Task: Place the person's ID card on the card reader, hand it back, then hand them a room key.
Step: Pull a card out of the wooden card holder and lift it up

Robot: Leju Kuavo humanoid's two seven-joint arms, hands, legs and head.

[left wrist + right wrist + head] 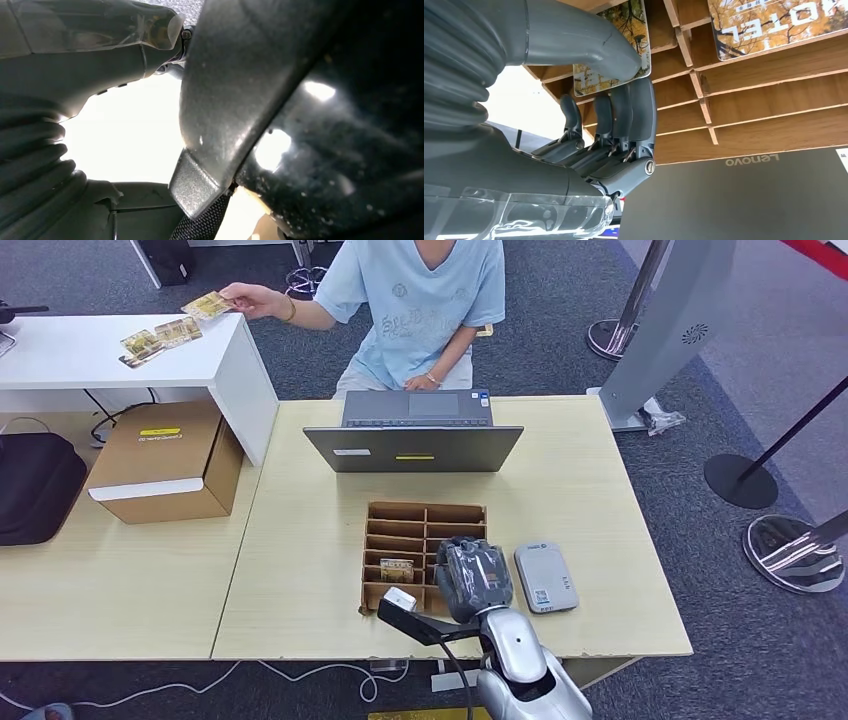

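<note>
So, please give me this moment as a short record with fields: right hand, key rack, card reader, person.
right hand: right hand pinches a room key card over the wooden rack
rack: another key card lies in a slot
card reader: grey reader beside the rack, nothing on it
person: holds a card over the white counter

The robot's right arm point(520, 660) reaches forward, its right hand point(474, 578) palm-down with fingers point(624, 120) curled and the thumb point(589, 45) stretched out against a room key card. The left hand point(45, 150) hangs low.
</note>
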